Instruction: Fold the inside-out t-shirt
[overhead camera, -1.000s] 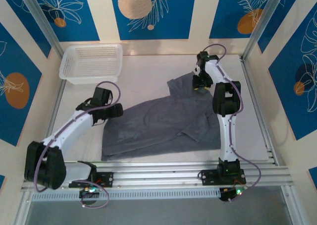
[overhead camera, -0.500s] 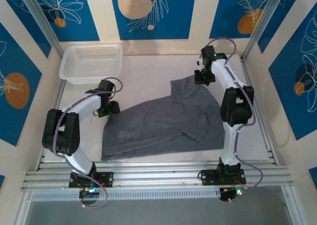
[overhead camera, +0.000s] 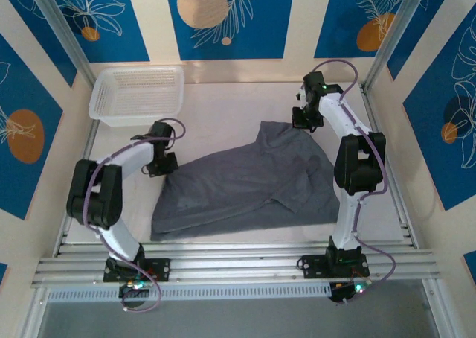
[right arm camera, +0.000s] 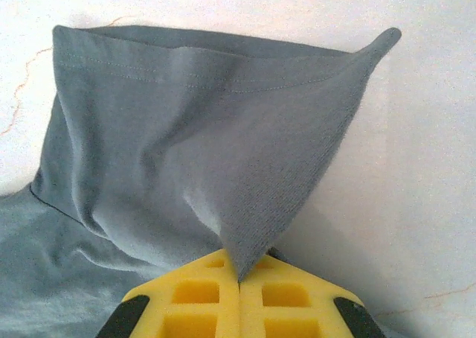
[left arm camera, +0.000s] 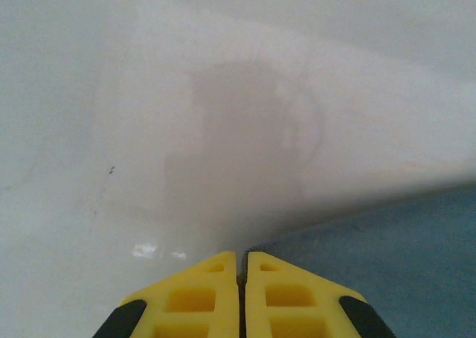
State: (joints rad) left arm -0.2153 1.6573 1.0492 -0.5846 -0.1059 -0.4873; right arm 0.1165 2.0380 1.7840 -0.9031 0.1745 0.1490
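A fold of the t-shirt point(right arm camera: 186, 129) is pinched between the right fingers point(right arm camera: 290, 301), rising toward 12 o'clock; the left fingers point(left arm camera: 201, 301) are pressed together, fabric at 4 o'clock (grip unclear).

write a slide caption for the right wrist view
Right gripper shut on a pinched-up edge of the dark slate-grey soft fabric t-shirt, tenting it above the white table.

matt grey knit cloth t-shirt point(right arm camera: 186, 129), smooth white table point(left arm camera: 111, 92), plastic basket point(overhead camera: 111, 117)
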